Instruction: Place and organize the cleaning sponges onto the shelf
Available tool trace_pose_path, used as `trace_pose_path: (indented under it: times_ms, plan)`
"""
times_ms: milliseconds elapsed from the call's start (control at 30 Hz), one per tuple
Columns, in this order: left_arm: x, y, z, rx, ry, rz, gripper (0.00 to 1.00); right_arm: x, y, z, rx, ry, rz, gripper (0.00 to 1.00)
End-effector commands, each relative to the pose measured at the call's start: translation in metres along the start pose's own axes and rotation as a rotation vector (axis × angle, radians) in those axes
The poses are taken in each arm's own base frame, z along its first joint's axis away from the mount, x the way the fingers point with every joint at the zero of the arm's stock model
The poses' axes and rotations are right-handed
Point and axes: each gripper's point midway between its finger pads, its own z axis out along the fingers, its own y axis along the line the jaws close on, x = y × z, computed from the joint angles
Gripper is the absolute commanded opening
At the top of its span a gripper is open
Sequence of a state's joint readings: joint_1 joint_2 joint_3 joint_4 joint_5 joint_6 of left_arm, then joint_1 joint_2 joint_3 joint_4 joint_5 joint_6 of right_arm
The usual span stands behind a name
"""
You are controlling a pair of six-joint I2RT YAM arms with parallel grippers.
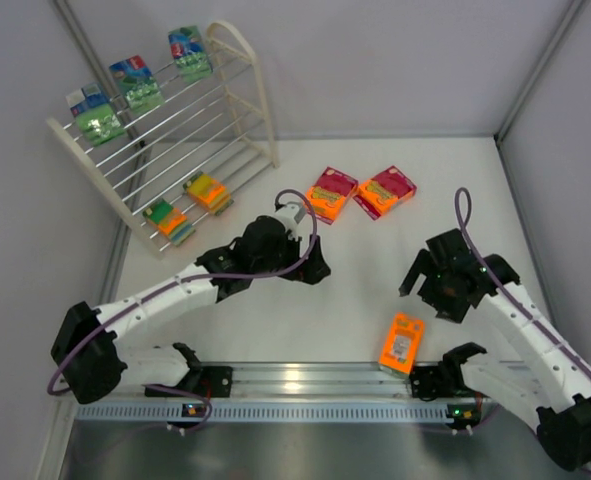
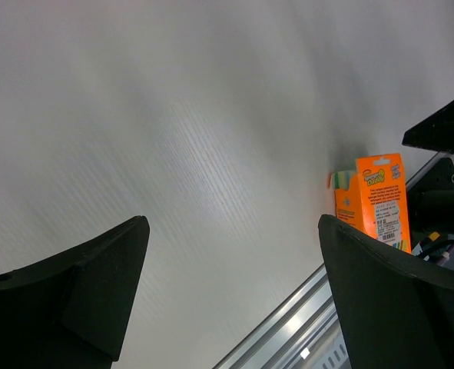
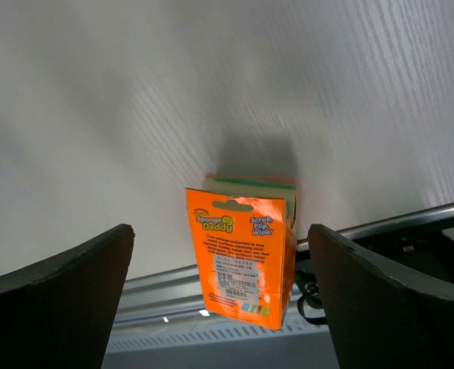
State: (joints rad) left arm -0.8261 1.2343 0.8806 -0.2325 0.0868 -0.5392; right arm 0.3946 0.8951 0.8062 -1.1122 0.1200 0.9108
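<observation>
The cream shelf (image 1: pixel 245 95) stands at the back left. Three green cleaning sponges (image 1: pixel 137 83) sit on its top tier and two orange-yellow ones (image 1: pixel 208 190) on a low tier. Two magenta-labelled packs (image 1: pixel 332 193) lie on the table behind the arms. One orange pack (image 1: pixel 402 343) (image 3: pixel 246 261) rests beside the aluminium rail. My right gripper (image 1: pixel 430 298) (image 3: pixel 219 231) hangs open above the table just behind it, its fingers apart from it. My left gripper (image 1: pixel 313 268) (image 2: pixel 233 223) is open over bare table, holding nothing, and that orange pack (image 2: pixel 380 204) shows at its right.
A ribbed aluminium rail (image 1: pixel 295 380) runs along the near edge between the arm bases. Grey walls close in the table on the left, back and right. The white table (image 1: pixel 305 320) lies bare between the two grippers.
</observation>
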Motion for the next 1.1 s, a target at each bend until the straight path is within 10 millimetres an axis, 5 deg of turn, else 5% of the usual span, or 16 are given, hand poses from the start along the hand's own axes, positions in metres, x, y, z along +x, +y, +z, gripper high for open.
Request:
trace_pose_path:
  times_ms: [0,133,333,633,733,933,1067]
  plan:
    - [-0.006,-0.008,-0.008,0.033,-0.037,-0.019,0.98,0.023,-0.005,0.003,-0.011,0.100,-0.046,0.99]
    - [-0.003,-0.006,-0.007,0.025,-0.035,-0.039,0.98,0.041,-0.005,0.016,-0.027,0.149,-0.082,0.99]
    - [0.000,-0.004,-0.008,0.021,-0.032,-0.048,0.98,0.061,0.029,0.033,-0.182,0.186,-0.095,0.99]
    - [0.000,-0.004,-0.009,0.018,-0.036,-0.055,0.98,0.096,0.047,0.054,-0.153,0.243,-0.173,0.99]
    - [0.000,-0.002,-0.009,0.010,-0.037,-0.057,0.98,0.097,0.066,0.059,-0.203,0.242,-0.181,0.92]
    - [-0.001,0.006,-0.014,-0.030,-0.057,-0.047,0.98,0.095,0.096,0.062,-0.186,0.230,-0.330,0.60]
    - [-0.002,0.017,-0.018,-0.082,-0.083,-0.058,0.98,0.101,0.098,0.070,-0.133,0.242,-0.383,0.48]
